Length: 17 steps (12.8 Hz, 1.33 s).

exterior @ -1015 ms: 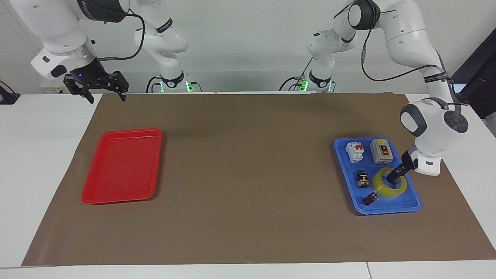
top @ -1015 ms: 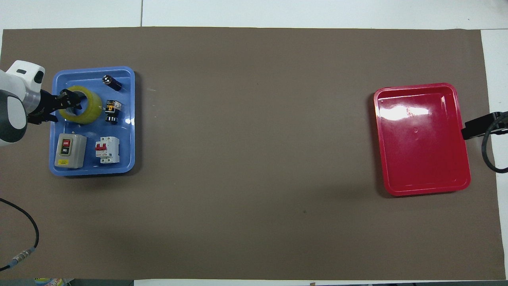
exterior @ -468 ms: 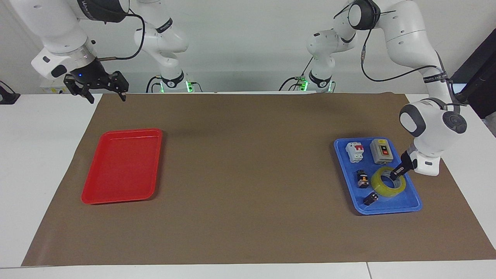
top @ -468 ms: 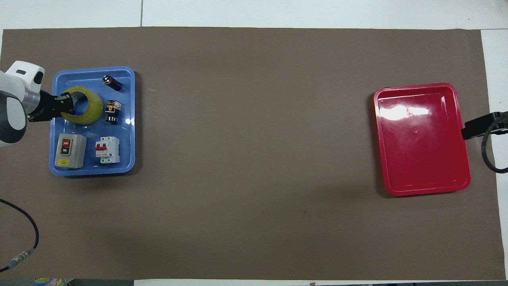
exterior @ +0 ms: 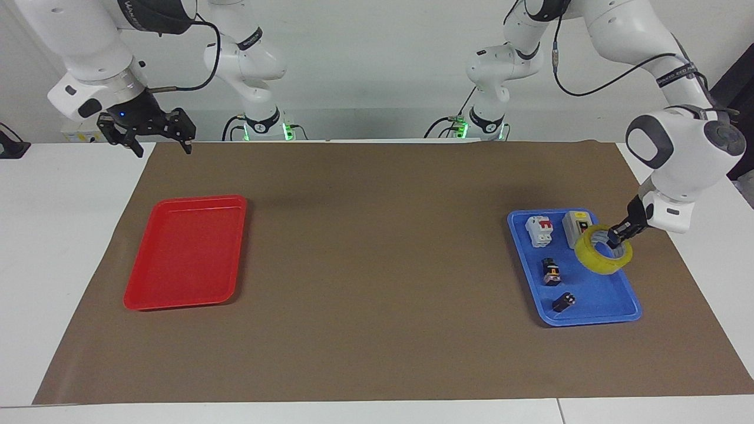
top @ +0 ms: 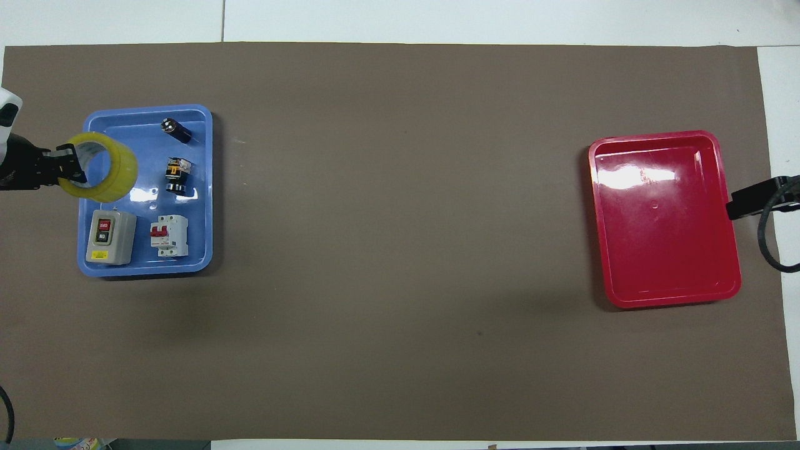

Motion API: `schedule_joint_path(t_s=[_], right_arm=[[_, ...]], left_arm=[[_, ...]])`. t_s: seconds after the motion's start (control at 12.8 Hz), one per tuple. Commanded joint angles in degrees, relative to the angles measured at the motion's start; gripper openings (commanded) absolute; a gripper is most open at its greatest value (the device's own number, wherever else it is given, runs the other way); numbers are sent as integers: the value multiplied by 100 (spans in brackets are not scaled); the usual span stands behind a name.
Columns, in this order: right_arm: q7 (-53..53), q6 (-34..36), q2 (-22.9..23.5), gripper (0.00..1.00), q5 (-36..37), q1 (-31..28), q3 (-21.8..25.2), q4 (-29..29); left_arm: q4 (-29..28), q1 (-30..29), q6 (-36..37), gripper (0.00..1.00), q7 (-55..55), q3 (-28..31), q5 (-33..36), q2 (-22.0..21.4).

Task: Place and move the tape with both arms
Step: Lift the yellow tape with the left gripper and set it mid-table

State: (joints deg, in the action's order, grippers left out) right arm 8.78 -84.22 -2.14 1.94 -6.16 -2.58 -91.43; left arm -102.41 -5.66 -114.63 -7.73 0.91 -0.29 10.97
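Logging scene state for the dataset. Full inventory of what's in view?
tape: 1, translucent yellow, held up over the blue tray
blue tray: 1, blue, left arm's end of the table
circuit breaker: 1, white and red, in blue tray
switch box: 1, grey, in blue tray beside the breaker
small black parts: 2, black, in blue tray
red tray: 1, red, right arm's end
paper sheet: 1, brown, covers the table
left end effector: shut on tape
right end effector: open, waiting over the sheet's edge

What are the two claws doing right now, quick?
Left claw: shut on the yellow tape roll, lifted over the blue tray.
Right claw: open, empty, waiting.
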Motion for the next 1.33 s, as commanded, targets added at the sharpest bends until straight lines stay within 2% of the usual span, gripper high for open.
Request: schedule_joint_path(t_s=[0.0, 0.16, 0.47, 0.55, 0.7, 0.78, 1.25], right_arm=[[-25, -33, -23, 100, -63, -25, -24, -32], [-43, -42, -23, 100, -63, 10, -24, -32], [-25, -33, -23, 100, -63, 1, -24, -32], [-25, -33, -23, 100, -63, 10, -24, -32], [-43, -33, -23, 100, -63, 27, -24, -33], [-43, -33, -23, 100, -63, 27, -32, -41], [-34, -33, -23, 100, -63, 27, -32, -41]], left_arm=[[-453, 817, -85, 0, -97, 32, -6, -253], [-779, 1607, -673, 0, -1058, 32, -6, -254], [-719, 3155, -1148, 0, -3275, 32, 504, 194], [-649, 3446, -1176, 0, -3575, 32, 504, 247], [-90, 4026, -1106, 0, -4233, 41, 521, 825], [158, 4246, -1141, 0, -4585, 32, 687, 1124], [-103, 4644, -1624, 0, -4519, -21, 750, 1285]])
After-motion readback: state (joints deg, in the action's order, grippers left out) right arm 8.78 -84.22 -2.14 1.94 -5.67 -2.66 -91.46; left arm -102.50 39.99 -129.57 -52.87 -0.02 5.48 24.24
